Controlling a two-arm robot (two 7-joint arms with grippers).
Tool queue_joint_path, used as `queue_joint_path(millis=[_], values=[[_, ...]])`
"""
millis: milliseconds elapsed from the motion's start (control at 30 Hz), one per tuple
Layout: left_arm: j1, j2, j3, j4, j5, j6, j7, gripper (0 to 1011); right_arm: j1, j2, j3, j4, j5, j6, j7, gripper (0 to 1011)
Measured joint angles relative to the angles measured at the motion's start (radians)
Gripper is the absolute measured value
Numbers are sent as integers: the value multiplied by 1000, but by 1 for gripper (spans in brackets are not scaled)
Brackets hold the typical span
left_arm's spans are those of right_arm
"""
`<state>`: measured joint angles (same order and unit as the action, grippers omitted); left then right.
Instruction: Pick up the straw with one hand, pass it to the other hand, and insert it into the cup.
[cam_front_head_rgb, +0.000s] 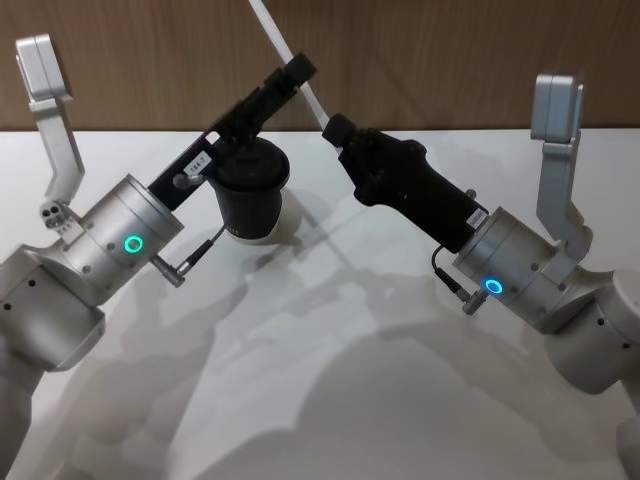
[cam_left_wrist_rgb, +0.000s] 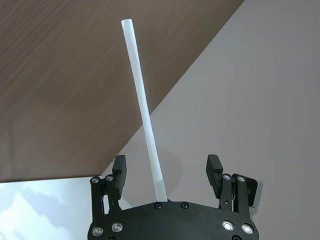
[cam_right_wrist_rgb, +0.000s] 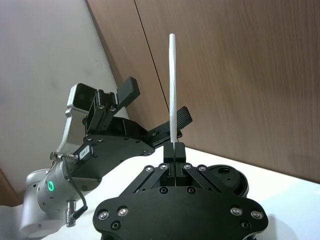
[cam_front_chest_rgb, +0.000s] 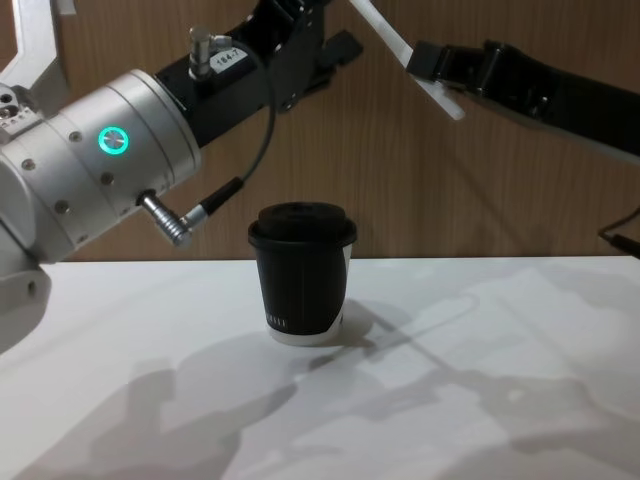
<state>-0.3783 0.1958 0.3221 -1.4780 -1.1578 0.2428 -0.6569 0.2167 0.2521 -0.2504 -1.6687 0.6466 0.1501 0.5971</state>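
White plastic, your one thin straw (cam_front_head_rgb: 272, 28) sat pinched in the closed right gripper (cam_front_head_rgb: 335, 128), the left gripper (cam_front_head_rgb: 298, 70) gaping empty around it, one black ribbed paper cup (cam_front_head_rgb: 250, 205) below.

Your head view looks steeply down from above onto the table (cam_front_head_rgb: 330, 400), facing its far edge and the wooden wall (cam_front_head_rgb: 450, 60). Your chest view sits low and looks level across the table, close to the cup (cam_front_chest_rgb: 300, 285). The left wrist view looks out past the left gripper (cam_left_wrist_rgb: 167, 167), and the right wrist view past the right gripper (cam_right_wrist_rgb: 175, 147), both very near. All four views share the straw (cam_front_head_rgb: 278, 38).
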Motion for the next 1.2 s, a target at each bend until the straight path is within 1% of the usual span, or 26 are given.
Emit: queue_joint_path(millis=[433,500,533,567,633,667,767,800,867,900,967,1033,1067,1100,1200], values=[[-41,-24,12,51,-43,12,-16,1000,0,0,0,0,0,0,0,9],[-44,-25,14,54,-45,12,-16,977,0,0,0,0,0,0,0,9],[-48,-25,15,57,-47,13,-17,936,0,0,0,0,0,0,0,9],[-48,-25,15,57,-47,13,-17,936,0,0,0,0,0,0,0,9],[-53,-26,18,61,-48,13,-18,894,0,0,0,0,0,0,0,9],[-56,-26,20,64,-48,13,-19,841,0,0,0,0,0,0,0,9],[-60,-25,23,67,-48,13,-21,791,0,0,0,0,0,0,0,9],[-63,-25,25,69,-48,12,-23,732,0,0,0,0,0,0,0,9],[-65,-25,27,71,-48,11,-25,697,0,0,0,0,0,0,0,9],[-67,-23,30,72,-48,10,-26,629,0,0,0,0,0,0,0,9],[-69,-22,31,73,-48,9,-28,592,0,0,0,0,0,0,0,9],[-72,-20,34,75,-48,7,-30,511,0,0,0,0,0,0,0,9],[-74,-19,35,76,-48,5,-30,499,0,0,0,0,0,0,0,9],[-74,-18,36,77,-48,5,-31,449,0,0,0,0,0,0,0,9],[-77,-15,39,79,-49,3,-32,362,0,0,0,0,0,0,0,9]])
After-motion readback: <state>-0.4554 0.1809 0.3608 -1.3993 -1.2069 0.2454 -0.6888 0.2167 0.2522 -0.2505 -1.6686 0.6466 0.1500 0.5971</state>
